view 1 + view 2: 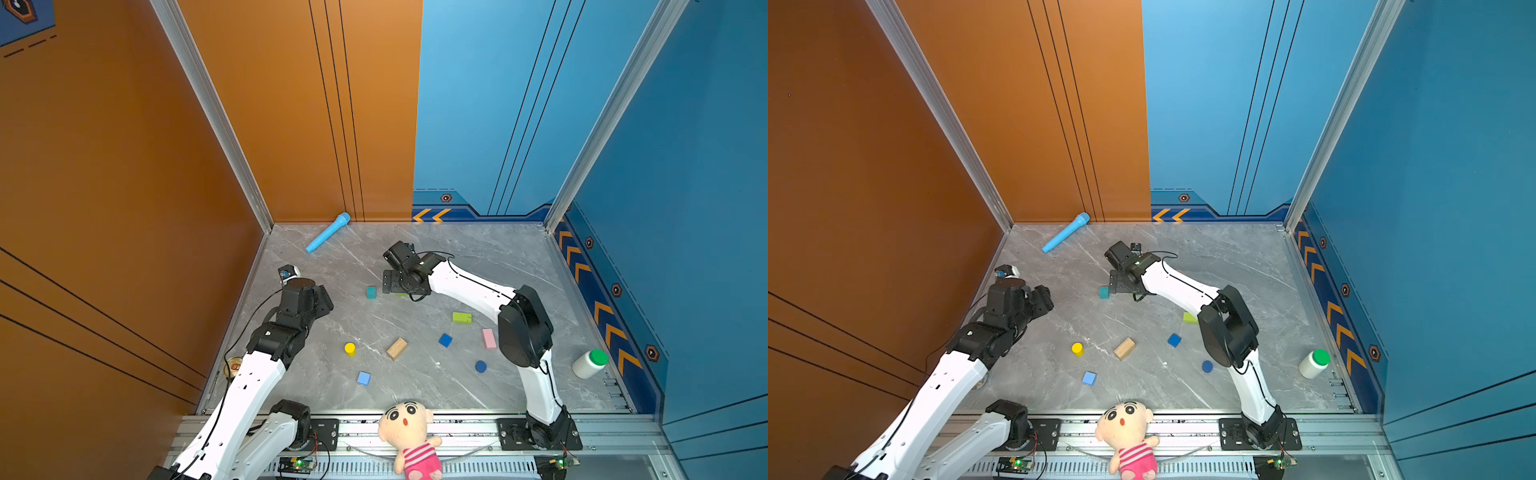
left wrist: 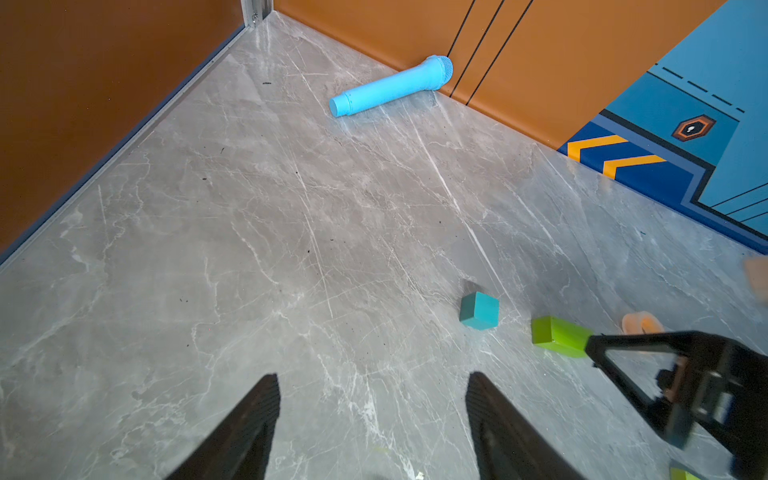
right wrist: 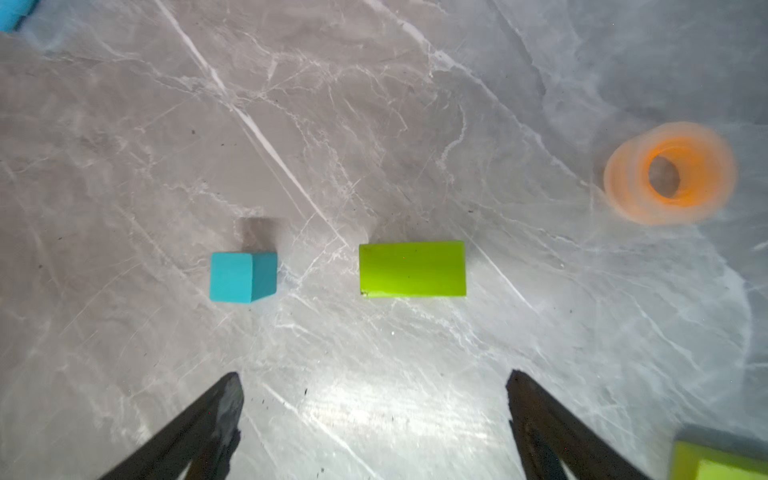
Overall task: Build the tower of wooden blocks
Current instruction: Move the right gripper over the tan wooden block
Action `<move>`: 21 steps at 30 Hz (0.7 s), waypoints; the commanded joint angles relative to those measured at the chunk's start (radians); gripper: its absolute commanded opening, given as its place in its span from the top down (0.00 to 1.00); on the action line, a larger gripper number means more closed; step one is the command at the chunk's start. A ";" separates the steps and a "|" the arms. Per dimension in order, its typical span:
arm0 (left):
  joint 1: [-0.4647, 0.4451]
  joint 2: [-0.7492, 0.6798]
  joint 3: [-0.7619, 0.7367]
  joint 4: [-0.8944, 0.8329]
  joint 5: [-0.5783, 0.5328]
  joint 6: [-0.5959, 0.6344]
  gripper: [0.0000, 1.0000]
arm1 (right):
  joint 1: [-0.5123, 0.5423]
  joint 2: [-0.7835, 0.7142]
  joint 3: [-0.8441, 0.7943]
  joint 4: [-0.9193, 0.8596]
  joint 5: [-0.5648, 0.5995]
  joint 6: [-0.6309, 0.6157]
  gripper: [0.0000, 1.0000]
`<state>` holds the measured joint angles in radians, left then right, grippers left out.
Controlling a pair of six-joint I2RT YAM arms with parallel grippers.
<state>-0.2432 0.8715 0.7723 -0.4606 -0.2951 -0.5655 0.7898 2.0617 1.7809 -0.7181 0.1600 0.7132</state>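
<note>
Wood blocks [image 1: 397, 348] lie scattered singly on the grey marble table [image 1: 490, 249]. A teal cube [image 3: 243, 276] sits just beside a lime green brick [image 3: 411, 269]. Nearer the front are a second lime brick [image 1: 462, 317], pink brick [image 1: 489, 338], dark blue cube [image 1: 445, 340], dark blue cylinder [image 1: 481, 366], tan brick [image 1: 1124, 348], yellow cylinder [image 1: 350, 348] and light blue cube [image 1: 363, 378]. The right gripper [image 3: 374, 386] hangs above the table near the teal cube, jaws spread wide and empty. The left gripper [image 2: 374, 382] is parted too, holding nothing. A white bottle [image 1: 586, 366] lies near the right edge with its green cap [image 1: 599, 356] on; its contents cannot be seen.
</note>
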 commanded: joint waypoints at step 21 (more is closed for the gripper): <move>-0.076 -0.099 -0.012 -0.090 -0.056 -0.001 0.28 | 0.263 -0.243 -0.347 -0.064 -0.149 -0.394 0.02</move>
<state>-0.3042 0.7933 0.7658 -0.5117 -0.3157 -0.5659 1.0481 1.8442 1.4673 -0.7921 0.0174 0.3374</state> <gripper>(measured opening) 0.718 0.982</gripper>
